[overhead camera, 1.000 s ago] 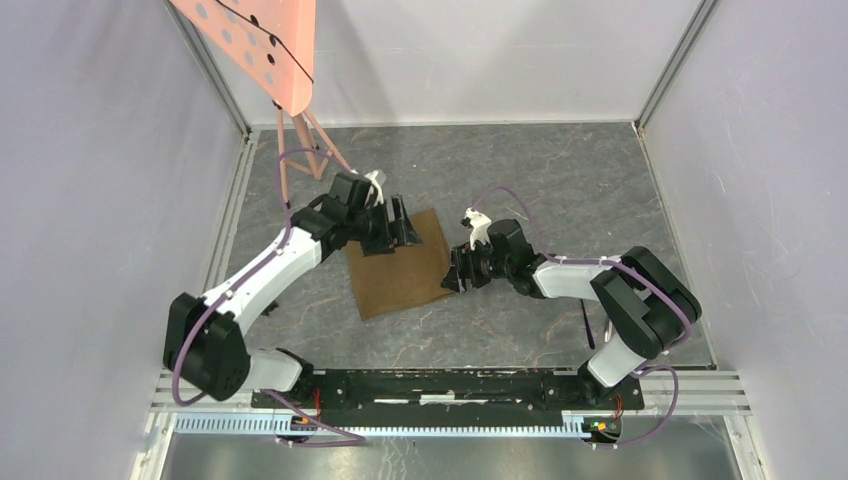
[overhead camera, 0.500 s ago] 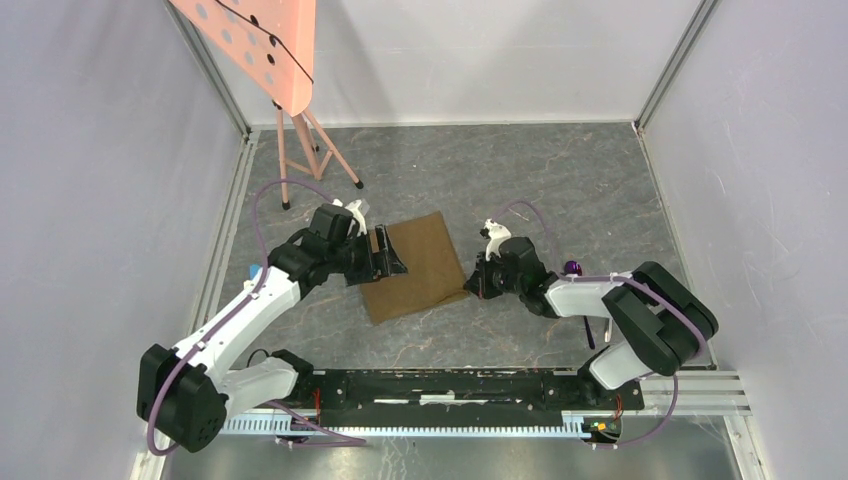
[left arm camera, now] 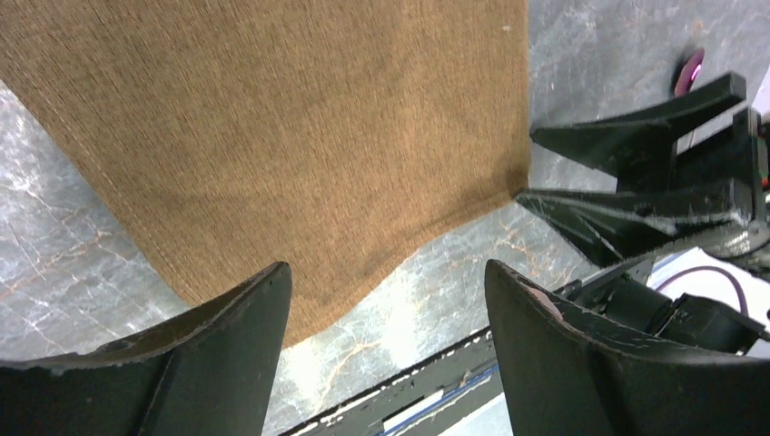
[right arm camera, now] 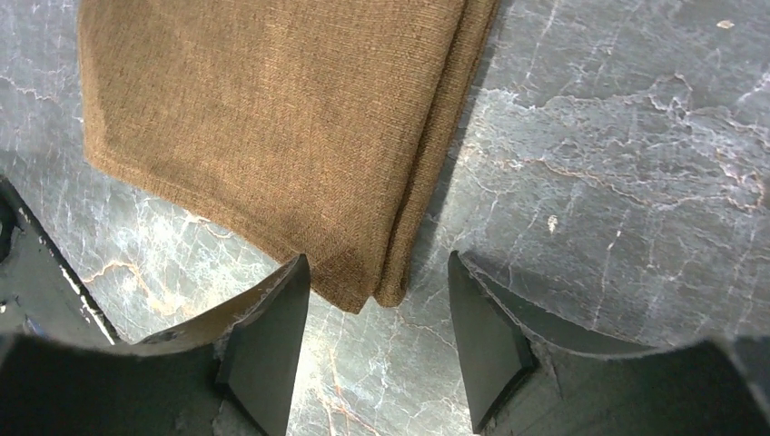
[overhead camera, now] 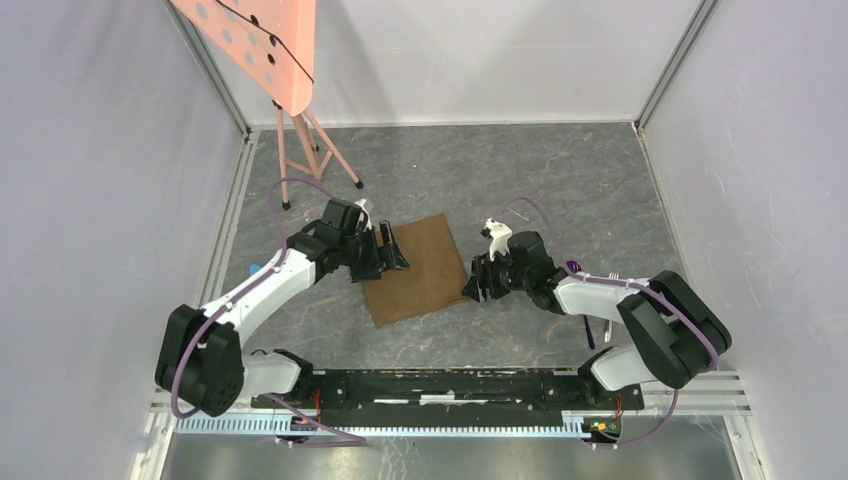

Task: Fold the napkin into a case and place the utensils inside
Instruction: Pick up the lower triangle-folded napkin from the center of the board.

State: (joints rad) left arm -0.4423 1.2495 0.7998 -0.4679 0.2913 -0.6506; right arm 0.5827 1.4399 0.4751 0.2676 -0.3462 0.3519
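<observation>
1. Grey marbled bench [overhead camera: 560,180] fills the whole floor of the cell, with pale veins running across it.
2. Plain pale lavender walls [overhead camera: 100,180] close in on the left, right and back, evenly lit, with only soft shadows.
3. Silver metal posts [overhead camera: 211,75] climb the two far corners.
4. Far left, a salmon-pink board [overhead camera: 262,45] dotted with round holes sits on a pink tripod stand [overhead camera: 283,160].
5. At the near edge, a dark rail [overhead camera: 450,385] lies over ribbed aluminium strips.

top: high, far, looking down | wrists: close, facing down | shared: napkin [left arm camera: 300,136], seemingly one corner
</observation>
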